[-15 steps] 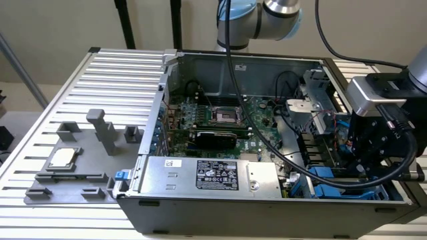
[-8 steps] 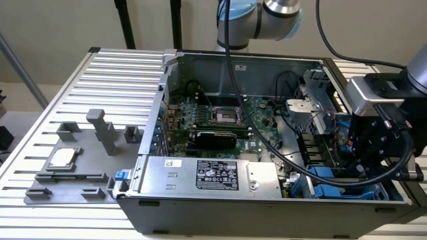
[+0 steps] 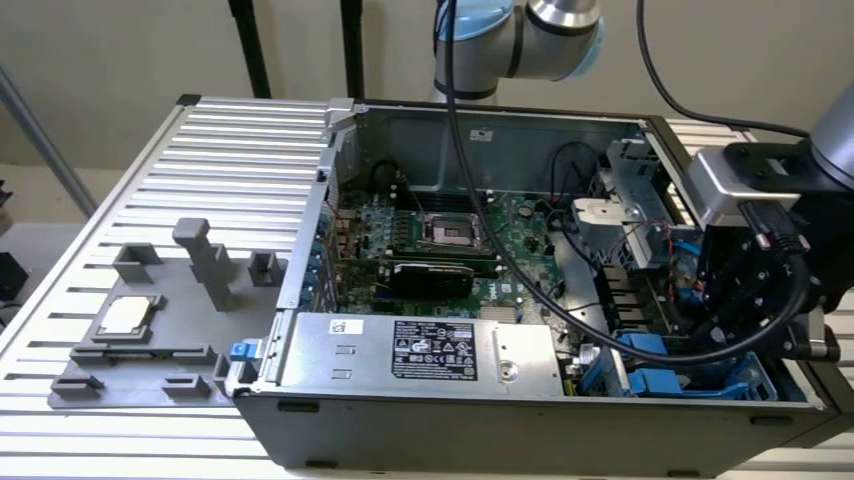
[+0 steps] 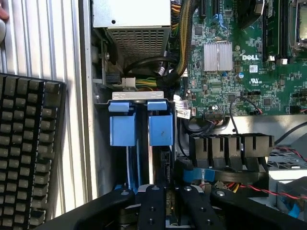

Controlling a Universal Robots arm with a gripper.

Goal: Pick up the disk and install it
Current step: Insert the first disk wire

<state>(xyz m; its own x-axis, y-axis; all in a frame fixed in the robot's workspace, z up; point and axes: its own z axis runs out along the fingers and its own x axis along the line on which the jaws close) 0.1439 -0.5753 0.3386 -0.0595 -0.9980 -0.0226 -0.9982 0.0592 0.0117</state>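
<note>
Gripper pinches what looks like the disk edge-on, long axis running straight ahead into the blue bay, exterior view's near right.

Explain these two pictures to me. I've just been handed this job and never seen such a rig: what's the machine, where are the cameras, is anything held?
The machine is one robot arm ending in a gripper. The exterior view comes from a camera off the arm. In it, an open computer case stands on a slatted metal table. Inside you see the motherboard and, at the front, the silver power supply. At that view's left, a grey fixture carries a small processor chip. The arm reaches into the case at that view's right.

The wrist view looks down from a camera on the wrist. The gripper hangs over the drive bay, close to two blue plastic tabs. A keyboard lies beside the case. Whether the gripper holds anything, I cannot tell.
</note>
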